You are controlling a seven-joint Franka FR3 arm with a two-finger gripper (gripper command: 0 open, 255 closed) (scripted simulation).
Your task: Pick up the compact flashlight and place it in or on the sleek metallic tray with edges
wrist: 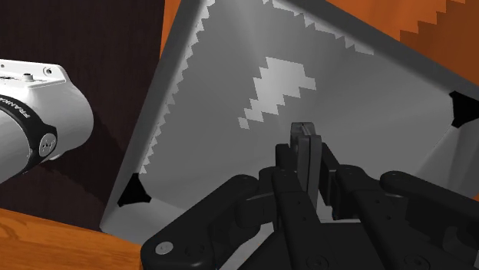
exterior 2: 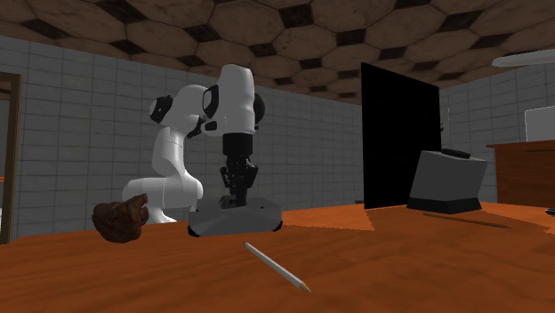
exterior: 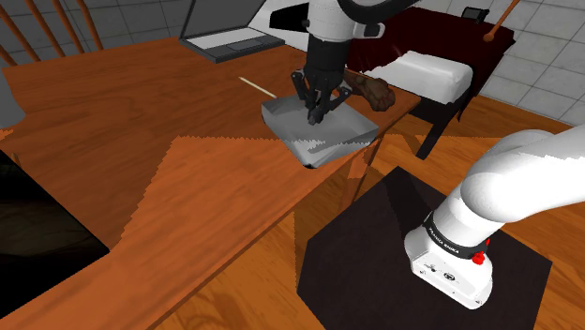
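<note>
Wooden counter [exterior: 187,187], broad, brown. Dark stand [exterior: 375,253] off its edge, white arm [exterior: 525,187] reaching over.

Grey tray [exterior: 292,142] w/ raised edges, at counter corner nearest stand. Claw [exterior: 314,115] pointed down into tray, tips within rim, over tray floor. Clenched: in wrist view, fingers [wrist: 296,146] pressed close together. Anything thin pinched between them: can't tell. Flashlight's whereabouts: can't tell.

Shoulder view gives open laptop [exterior: 225,39] at counter's far side. Second ext. view gives tall black area [exterior 2: 400,147] behind counter.

Brown lumpy obj. [exterior: 376,91] just beside tray. Thin pale stick [exterior: 255,86] flat on counter, near tray, apart from it.
</note>
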